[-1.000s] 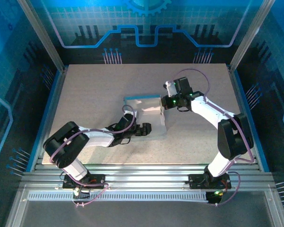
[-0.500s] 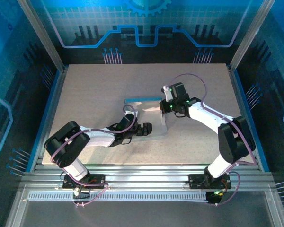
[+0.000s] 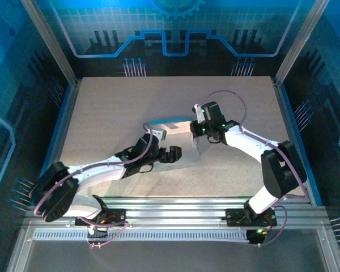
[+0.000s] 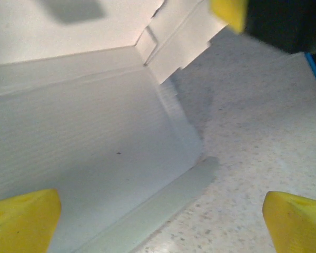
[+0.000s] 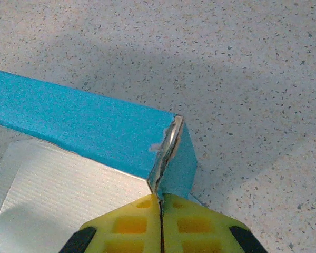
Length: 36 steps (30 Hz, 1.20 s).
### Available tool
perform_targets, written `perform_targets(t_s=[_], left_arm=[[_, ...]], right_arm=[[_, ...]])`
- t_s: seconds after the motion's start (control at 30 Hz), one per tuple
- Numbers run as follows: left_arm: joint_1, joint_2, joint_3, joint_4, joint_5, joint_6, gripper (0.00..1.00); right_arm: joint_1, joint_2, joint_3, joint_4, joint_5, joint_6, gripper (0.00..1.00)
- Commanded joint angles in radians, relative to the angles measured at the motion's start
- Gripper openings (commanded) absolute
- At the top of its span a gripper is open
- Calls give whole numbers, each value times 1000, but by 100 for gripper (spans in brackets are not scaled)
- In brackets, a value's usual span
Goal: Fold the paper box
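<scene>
White arm links (image 3: 246, 140), black joints (image 3: 280, 167), looping purple cables (image 3: 225, 91), ribbed yellow claw pads (image 5: 126, 224).

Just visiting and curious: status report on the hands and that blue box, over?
Left hand open, above the paper box. Right hand shut, pinching a raised corner. Box partly folded. Nothing blocking.

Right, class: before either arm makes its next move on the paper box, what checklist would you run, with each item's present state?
1. Right hand shut on a corner of the paper box: ok.
2. Left hand open: ok.
3. Blue wall by that corner standing up: ok.
4. Box folded shut: not ok; its whitish inner side lies exposed.
5. Left hand touching the box: cannot tell.
</scene>
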Motion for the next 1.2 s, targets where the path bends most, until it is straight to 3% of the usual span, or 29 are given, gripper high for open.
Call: perform_targets(t_s=[0.0,0.1,0.3,0.53,0.7,0.97,1.17], left_arm=[[-4,-62,99,-174,59,78,99],[12,-95,177,-256,80,115,99],[167,-47,360,-413,229,146,99],[305,28,478,-493,281,144,99],[424,45,445,-426,363,80,99],[515,100,414,-408,366,64,99],[580,174,404,-316,476,34,99]], right_arm=[[15,25,-13,-24,-11,-33,9],[16,28,-4,-22,-16,-54,10],[20,36,-5,16,-51,-85,10],[26,80,41,28,-88,-116,10],[39,120,77,46,-127,-134,11],[80,189,161,36,-168,-164,12],[104,215,189,34,-190,-176,13]])
